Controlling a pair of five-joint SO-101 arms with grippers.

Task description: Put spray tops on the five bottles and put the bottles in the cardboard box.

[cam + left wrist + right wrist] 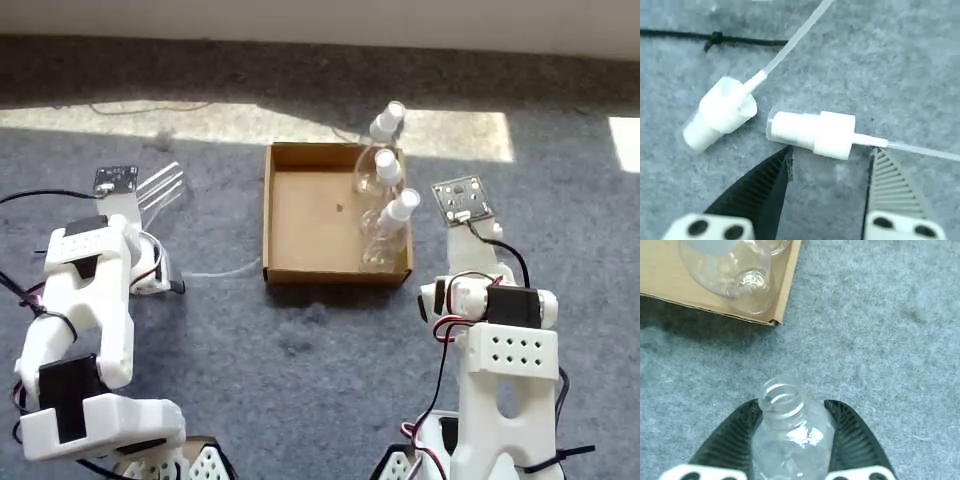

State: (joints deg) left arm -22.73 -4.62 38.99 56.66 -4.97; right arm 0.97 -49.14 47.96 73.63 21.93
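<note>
Grey carpet [300,340]; cardboard box [305,215] has three capped bottles [385,215] along its right wall, left half free. The right hand [792,404] grips an uncapped bottle [790,440]; the left hand [831,151] is wide over a spray top [812,132].

Looks like an ordinary carpeted room, home or small office, can't say which, definitely not a proper lab. Everything sits on short grey carpet [300,340] with patches of sunlight [240,122] across it and a pale wall [320,18] at the far edge. A loose black cable [680,34] trails about, there's a plain cardboard box [266,215], and the left arm [85,300] and right arm [505,360] are white plastic hobby-style builds.
</note>
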